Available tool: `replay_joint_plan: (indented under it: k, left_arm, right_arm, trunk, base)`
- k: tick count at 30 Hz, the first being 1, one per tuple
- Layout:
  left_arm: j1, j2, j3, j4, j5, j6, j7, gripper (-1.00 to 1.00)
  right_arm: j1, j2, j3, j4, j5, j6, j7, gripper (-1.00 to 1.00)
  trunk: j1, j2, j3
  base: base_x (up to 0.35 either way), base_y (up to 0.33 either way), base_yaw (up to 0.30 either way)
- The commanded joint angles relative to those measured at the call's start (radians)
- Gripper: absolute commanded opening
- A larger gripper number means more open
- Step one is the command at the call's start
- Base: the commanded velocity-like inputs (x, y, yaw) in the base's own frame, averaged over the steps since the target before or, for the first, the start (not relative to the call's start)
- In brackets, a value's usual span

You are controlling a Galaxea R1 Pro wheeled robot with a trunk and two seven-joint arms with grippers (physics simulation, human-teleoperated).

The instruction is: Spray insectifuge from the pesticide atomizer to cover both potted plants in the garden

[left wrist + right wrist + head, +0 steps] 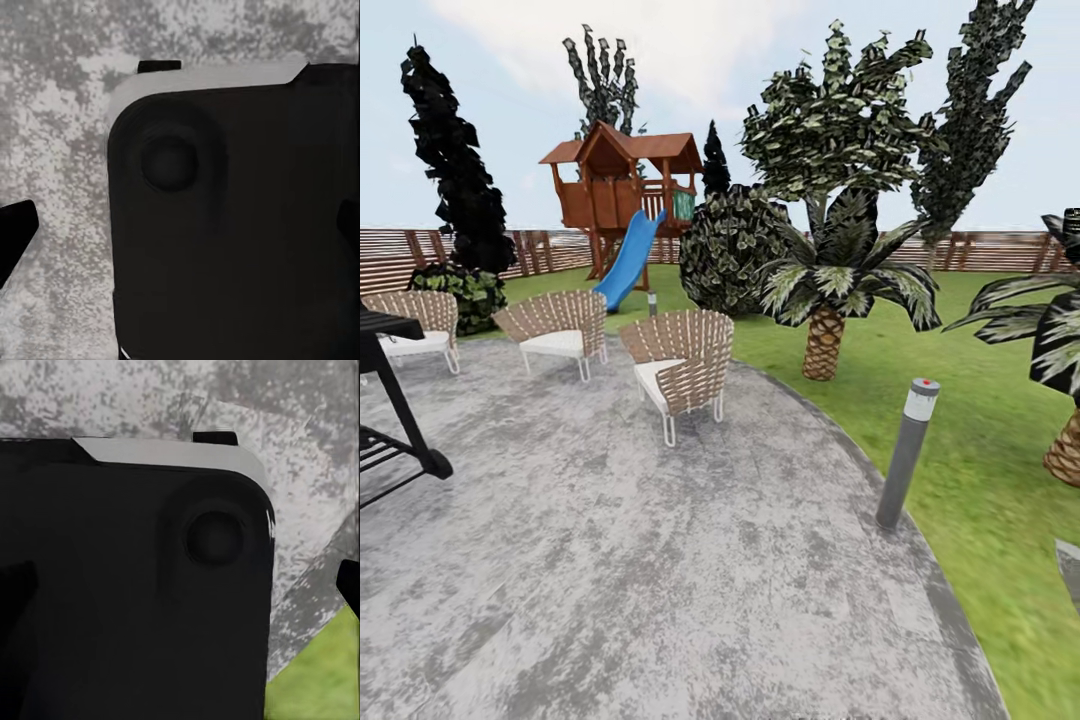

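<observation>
Head view: grey stone paving (610,560) bordered by lawn (980,470); grey lamp post (907,452) at the paving edge, palm (840,280) behind it, three wicker chairs (680,365) toward the slat fence (1000,250). Atomizer and potted plants unseen here. Both wrist views look down on the robot's dark base (240,225) over paving; gripper opening cannot be told.

The garden (960,420) is rendered in even, bright daylight under a pale hazy sky, with no direction of light to be made out and almost no shadows cast on the stone paving (660,560). Foliage is drawn coarse and jagged, the paving texture is smeared, and straight lines are bowed toward the edges of the head view. In both wrist views a near-black body is left almost featureless, and the paving behind it is shown grainy and soft.
</observation>
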Motion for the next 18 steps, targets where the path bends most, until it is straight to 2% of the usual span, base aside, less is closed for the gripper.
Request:
replay_joint_plan:
  k: [1,6,12,15,18]
  left_arm:
    - [0.0,0.001,0.0,-0.025,0.0,0.001,0.0,1.0]
    - [-0.004,0.006,0.0,-0.098,-0.003,-0.01,0.0,1.0]
    - [-0.021,0.021,0.002,-0.123,-0.005,-0.115,0.002,1.0]
    - [-0.064,0.026,0.004,-0.125,-0.005,-0.144,0.003,1.0]
    - [-0.111,0.026,0.004,-0.126,-0.006,-0.153,0.002,1.0]
  right_arm:
    - [-0.001,-0.009,-0.001,-0.013,0.0,-0.001,0.0,1.0]
    - [-0.001,-0.047,-0.001,-0.081,-0.001,-0.001,-0.001,1.0]
    - [-0.001,-0.094,-0.001,-0.164,-0.001,-0.024,-0.001,1.0]
    - [-0.001,-0.111,-0.001,-0.213,0.0,-0.08,-0.001,1.0]
    - [-0.001,-0.114,-0.001,-0.255,0.0,-0.136,-0.001,1.0]
  trunk:
    - [0.0,0.0,-0.001]
    - [0.0,0.0,-0.001]
    - [0.0,0.0,-0.001]
    - [0.0,0.0,-0.001]
    - [0.0,0.0,-0.001]
  base:
    - [0.0,0.0,-0.299]
    - [0.0,0.0,-0.3]
    - [0.0,0.0,-0.3]
    - [0.0,0.0,-0.297]
    - [0.0,0.0,-0.247]
